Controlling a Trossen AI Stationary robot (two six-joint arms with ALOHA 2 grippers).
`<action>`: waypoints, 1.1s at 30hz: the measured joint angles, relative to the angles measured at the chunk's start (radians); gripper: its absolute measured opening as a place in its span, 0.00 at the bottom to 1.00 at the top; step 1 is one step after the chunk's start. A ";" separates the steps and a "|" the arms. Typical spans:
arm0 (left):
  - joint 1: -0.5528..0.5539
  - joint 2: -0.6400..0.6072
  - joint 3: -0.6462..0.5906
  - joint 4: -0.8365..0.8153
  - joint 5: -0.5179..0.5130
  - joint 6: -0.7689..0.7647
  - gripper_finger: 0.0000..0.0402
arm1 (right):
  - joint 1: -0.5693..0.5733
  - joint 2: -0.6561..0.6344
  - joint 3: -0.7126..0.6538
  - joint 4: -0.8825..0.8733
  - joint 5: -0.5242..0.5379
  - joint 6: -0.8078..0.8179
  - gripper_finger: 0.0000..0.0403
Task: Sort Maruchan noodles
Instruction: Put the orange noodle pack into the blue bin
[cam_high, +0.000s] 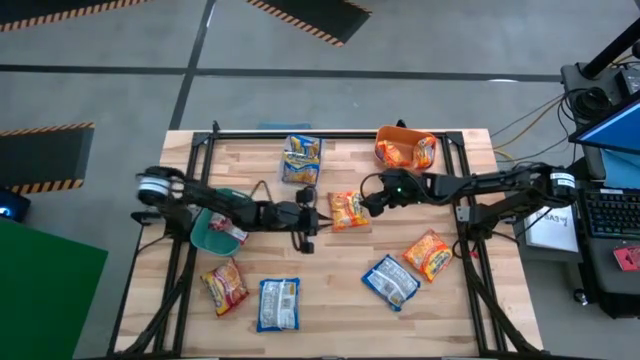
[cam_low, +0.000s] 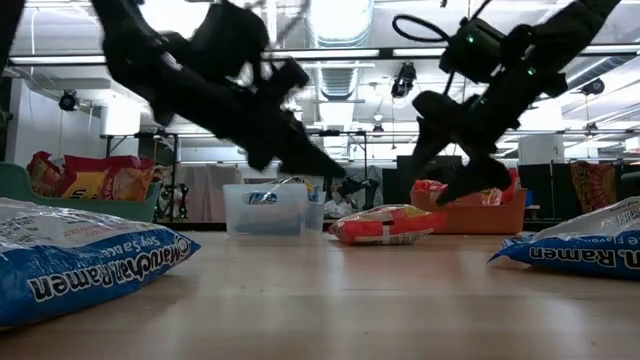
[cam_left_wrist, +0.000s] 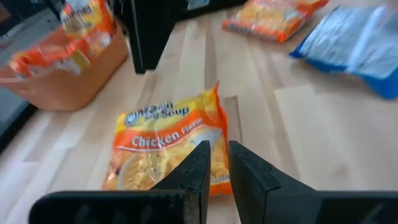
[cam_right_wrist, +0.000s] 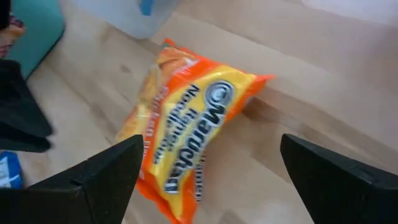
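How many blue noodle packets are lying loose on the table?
2. One blue packet lies near the front edge, left of middle. The other blue packet lies to its right, beside an orange packet. More may sit in the clear bin.

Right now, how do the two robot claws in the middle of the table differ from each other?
The right gripper has its fingers spread wide apart, while the left gripper has its fingers nearly together. The right gripper hangs at the right edge of the orange chicken packet, framing it without holding it; the left gripper sits beside that packet, pointing at its edge. Both are dark two-finger claws, and neither holds anything.
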 joint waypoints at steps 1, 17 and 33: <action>0.005 0.034 0.023 -0.002 0.000 0.000 0.10 | 0.000 0.000 -0.017 0.021 0.001 0.008 0.91; 0.060 0.201 0.155 -0.181 0.000 0.010 0.10 | 0.000 0.037 -0.141 0.257 0.052 0.056 0.91; 0.065 0.202 0.144 -0.191 -0.001 0.011 0.10 | 0.000 0.324 -0.092 0.554 -0.004 0.062 0.91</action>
